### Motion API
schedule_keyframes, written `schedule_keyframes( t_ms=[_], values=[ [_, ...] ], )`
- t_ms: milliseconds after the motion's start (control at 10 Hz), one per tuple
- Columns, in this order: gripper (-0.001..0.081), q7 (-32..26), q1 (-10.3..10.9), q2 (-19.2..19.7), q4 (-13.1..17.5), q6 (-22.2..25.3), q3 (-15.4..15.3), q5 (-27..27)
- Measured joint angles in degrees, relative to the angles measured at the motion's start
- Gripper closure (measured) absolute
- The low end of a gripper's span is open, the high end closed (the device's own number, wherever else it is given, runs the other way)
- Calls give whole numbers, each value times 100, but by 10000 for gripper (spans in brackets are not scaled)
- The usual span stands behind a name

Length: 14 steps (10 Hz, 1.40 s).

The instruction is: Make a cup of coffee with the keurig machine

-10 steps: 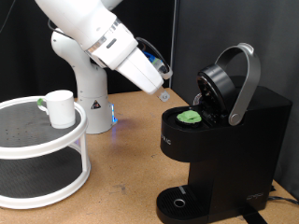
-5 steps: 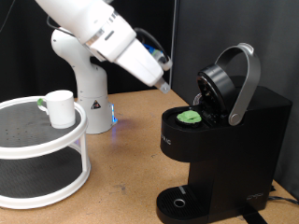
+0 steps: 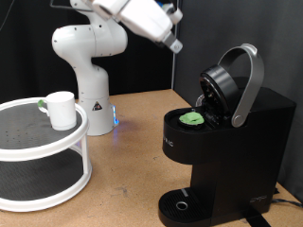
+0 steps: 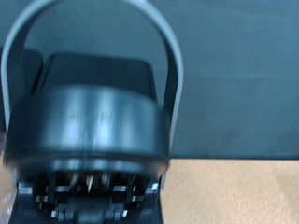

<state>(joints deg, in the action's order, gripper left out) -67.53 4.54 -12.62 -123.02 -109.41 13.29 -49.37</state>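
keurig machine point(image 3: 227, 142) lid raised, green-topped pod point(image 3: 193, 119) seated; gripper point(image 3: 174, 45) high above, seemingly empty; cup point(image 3: 61, 109) on rack point(image 3: 43, 156).

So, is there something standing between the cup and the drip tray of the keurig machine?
Nothing visible. The cup stands on the white round shelf at the exterior view's left; bare table lies between it and the keurig machine, whose drip tray is empty.

Arm raised high, gripper aloft

White arm reaches to the exterior view's top; its gripper point(image 3: 174, 42) hangs tilted downward toward that view's right; base stands upright; finger spacing unclear.
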Motion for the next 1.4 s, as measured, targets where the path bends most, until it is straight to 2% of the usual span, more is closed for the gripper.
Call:
schedule_keyframes(
  t_ms=[300,600,800,900,1100,1400],
  values=[
    [3,478,1,-103,301,184,-36,-28],
    [3,529,4,-95,322,227,-40,-68],
    [3,481,78,-92,365,233,-113,-92],
    [3,521,123,-74,462,389,-200,25],
    [3,781,222,-15,740,634,-487,648],
    [3,1308,372,70,966,503,-920,820]
  ],
)
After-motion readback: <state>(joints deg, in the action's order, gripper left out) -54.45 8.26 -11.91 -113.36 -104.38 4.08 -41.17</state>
